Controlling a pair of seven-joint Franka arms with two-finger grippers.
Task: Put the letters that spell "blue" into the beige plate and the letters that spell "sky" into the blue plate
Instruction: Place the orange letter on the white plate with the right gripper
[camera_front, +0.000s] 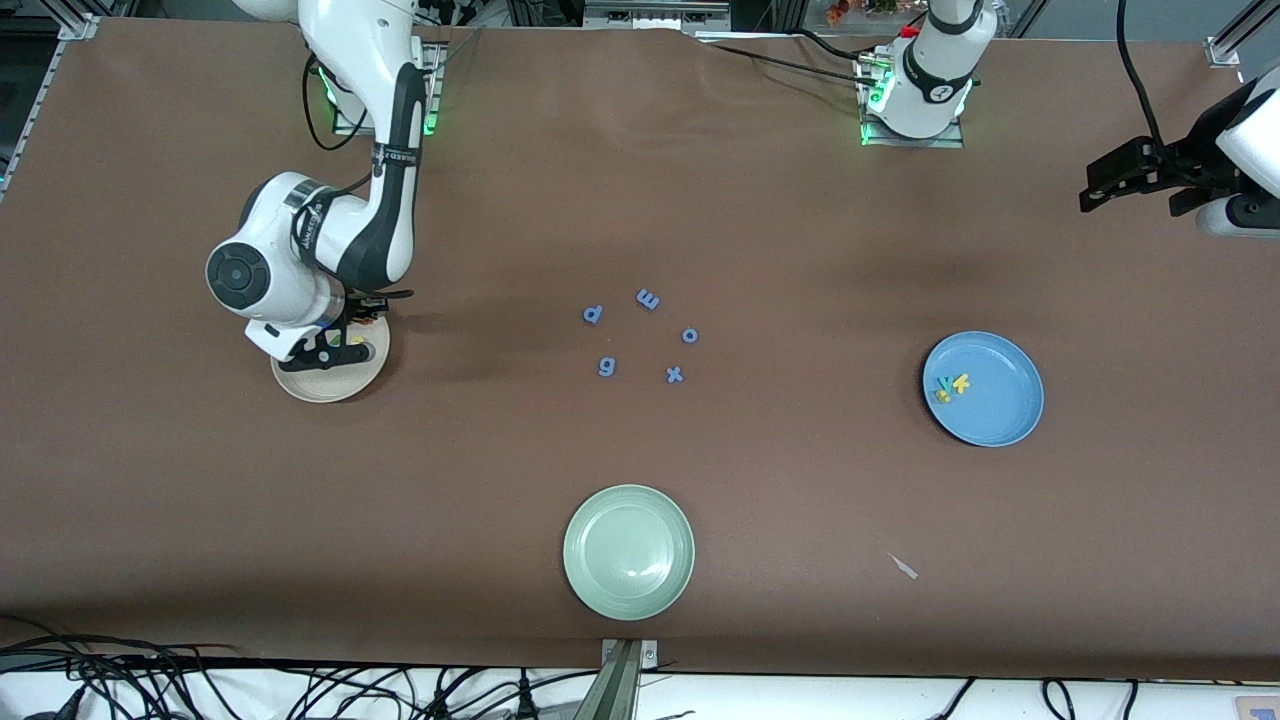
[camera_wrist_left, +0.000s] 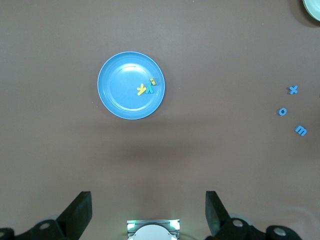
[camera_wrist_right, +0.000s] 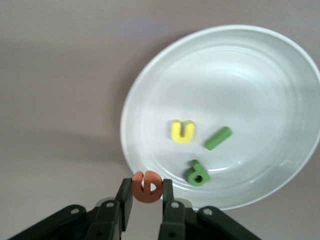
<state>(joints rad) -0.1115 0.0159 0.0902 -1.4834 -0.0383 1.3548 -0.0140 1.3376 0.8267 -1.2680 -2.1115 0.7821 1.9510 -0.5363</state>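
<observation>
Brown table, right pincer gripping orange "e" over beige plate, left pincer spread wide.

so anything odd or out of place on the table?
One small thing: a pale scrap lies on the brown table, between the green plate and the blue plate, nearer the front camera than the blue one. It matches no letter or plate. What it is, I cannot tell.
</observation>
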